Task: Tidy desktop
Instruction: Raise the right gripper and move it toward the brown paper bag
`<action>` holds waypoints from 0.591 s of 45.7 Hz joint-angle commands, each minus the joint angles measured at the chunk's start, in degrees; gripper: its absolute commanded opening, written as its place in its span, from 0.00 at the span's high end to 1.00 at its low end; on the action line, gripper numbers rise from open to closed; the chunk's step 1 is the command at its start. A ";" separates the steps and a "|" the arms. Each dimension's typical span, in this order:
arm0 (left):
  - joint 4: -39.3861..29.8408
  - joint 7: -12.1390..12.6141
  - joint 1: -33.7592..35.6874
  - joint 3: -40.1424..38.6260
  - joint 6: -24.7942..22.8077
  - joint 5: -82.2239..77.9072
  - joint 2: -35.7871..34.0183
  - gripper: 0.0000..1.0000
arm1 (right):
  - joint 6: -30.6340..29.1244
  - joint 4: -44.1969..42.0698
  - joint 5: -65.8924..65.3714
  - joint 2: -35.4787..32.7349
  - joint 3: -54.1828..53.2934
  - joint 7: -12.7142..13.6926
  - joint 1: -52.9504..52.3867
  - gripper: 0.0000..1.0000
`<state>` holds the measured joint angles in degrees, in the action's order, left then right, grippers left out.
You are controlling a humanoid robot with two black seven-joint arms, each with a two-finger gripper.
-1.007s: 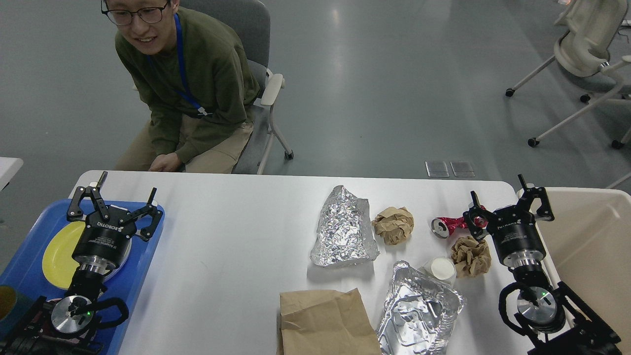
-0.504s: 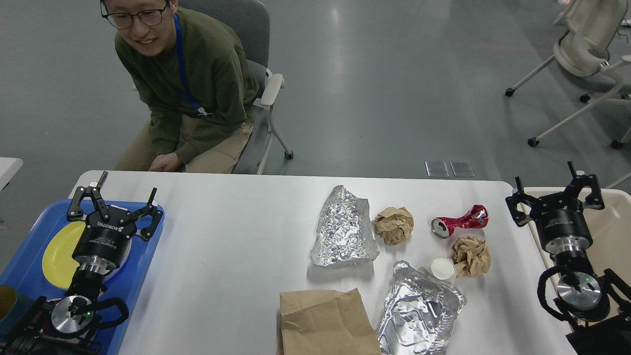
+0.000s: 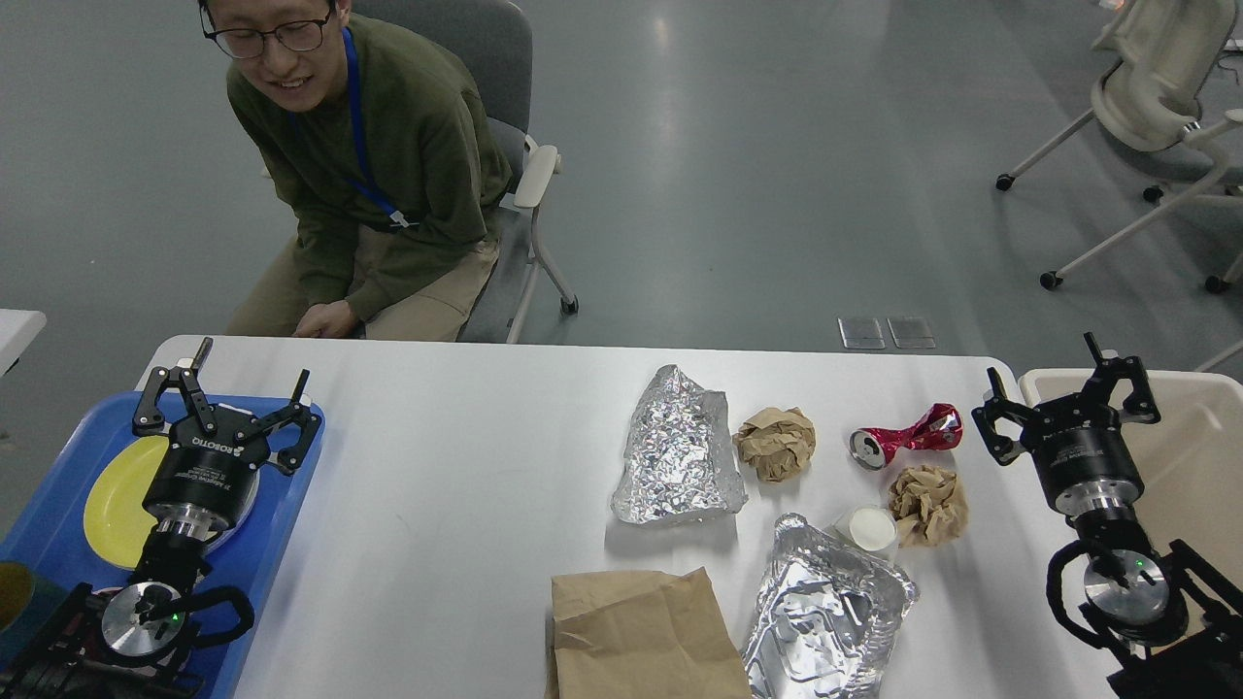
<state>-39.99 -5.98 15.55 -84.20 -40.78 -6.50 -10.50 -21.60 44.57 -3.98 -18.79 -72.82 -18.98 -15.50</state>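
Your right gripper [image 3: 1065, 401] hangs with its fingers spread wide and nothing between them, over the right edge of the desktop [image 3: 456, 485], where the white top meets the beige bin [image 3: 1180, 485]. The bin lies just to the gripper's right. To its left, near but not touching, is the crushed red can [image 3: 905, 435] lying on its side with its open end turned away from the gripper. Just below the can, and down-left of the gripper, sits a crumpled brown paper ball [image 3: 928, 503], with a small white cup [image 3: 870, 529] touching its left side. Further left of the gripper is a second brown paper wad [image 3: 775, 442], and beyond that a crumpled sheet of aluminium foil [image 3: 677, 449].

Nearer you than the gripper, and to its left, a foil tray [image 3: 821, 616] lies at the front of the desktop, with a flat brown paper bag [image 3: 641, 636] just to its left.

Your left gripper [image 3: 225, 400] is also wide open and empty. It hovers above the blue tray [image 3: 282, 544] at the left end of the desktop, with the yellow plate [image 3: 112, 505] below it and slightly to its left, partly hidden by the wrist.

The desktop itself spans the whole space between your two grippers. Beyond its far edge, up and to the right of the left gripper, a person in a green sweater [image 3: 379, 165] sits in a grey chair [image 3: 505, 87].
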 commanded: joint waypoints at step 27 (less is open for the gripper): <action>0.00 0.00 0.00 0.00 0.00 0.00 -0.04 0.04 | -0.37 0.60 0.03 -1.07 0.57 0.26 -1.63 0.00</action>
<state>-39.99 -6.05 15.47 -84.20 -40.78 -6.50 -10.49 -21.96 45.09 -4.04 -19.67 -72.14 -18.92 -16.38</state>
